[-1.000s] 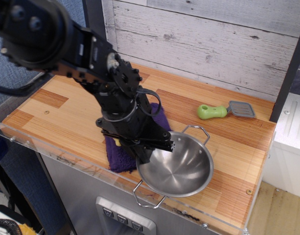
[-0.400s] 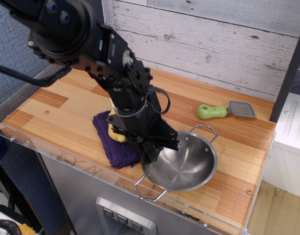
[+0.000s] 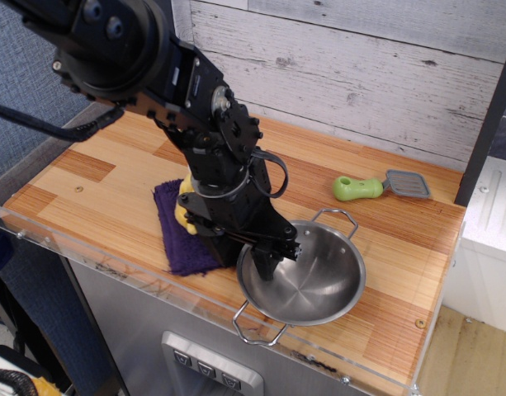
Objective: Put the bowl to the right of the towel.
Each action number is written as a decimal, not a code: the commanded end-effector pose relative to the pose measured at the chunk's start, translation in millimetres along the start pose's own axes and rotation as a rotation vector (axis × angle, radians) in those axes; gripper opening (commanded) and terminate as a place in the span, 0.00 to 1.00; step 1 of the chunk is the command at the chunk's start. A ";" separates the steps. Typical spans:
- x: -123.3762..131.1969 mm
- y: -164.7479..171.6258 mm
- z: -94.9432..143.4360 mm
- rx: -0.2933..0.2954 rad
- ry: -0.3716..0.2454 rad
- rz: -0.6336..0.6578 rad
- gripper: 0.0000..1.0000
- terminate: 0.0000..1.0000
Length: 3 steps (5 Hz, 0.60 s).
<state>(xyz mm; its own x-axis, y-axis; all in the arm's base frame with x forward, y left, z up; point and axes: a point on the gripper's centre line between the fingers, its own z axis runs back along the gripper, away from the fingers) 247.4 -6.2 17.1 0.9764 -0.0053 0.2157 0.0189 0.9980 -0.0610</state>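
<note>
The shiny steel bowl (image 3: 306,276) with two wire loop handles sits on the wooden counter, near its front edge, to the right of the dark purple towel (image 3: 180,235). My gripper (image 3: 265,257) reaches down over the bowl's left rim; its fingers look shut on that rim. The arm hides the towel's right part. A yellow plush duck (image 3: 185,208) lies on the towel, mostly hidden by the arm.
A green-handled spatula (image 3: 378,186) lies at the back right of the counter (image 3: 104,186). A clear plastic lip runs along the counter's front edge (image 3: 137,276). A white plank wall stands behind.
My gripper has moved the bowl a little to the right and back from the front edge. More of the towel and the duck now shows to the arm's left.
</note>
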 end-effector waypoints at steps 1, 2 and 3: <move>-4.5 4.7 24.5 -0.028 -0.062 -0.049 1.00 0.00; 3.4 4.7 38.4 -0.054 -0.086 -0.054 1.00 0.00; 16.8 8.6 67.8 -0.062 -0.173 -0.058 1.00 0.00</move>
<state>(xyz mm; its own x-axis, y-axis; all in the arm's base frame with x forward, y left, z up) 259.5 -2.6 77.4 0.9371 -0.0441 0.3463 0.0883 0.9897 -0.1128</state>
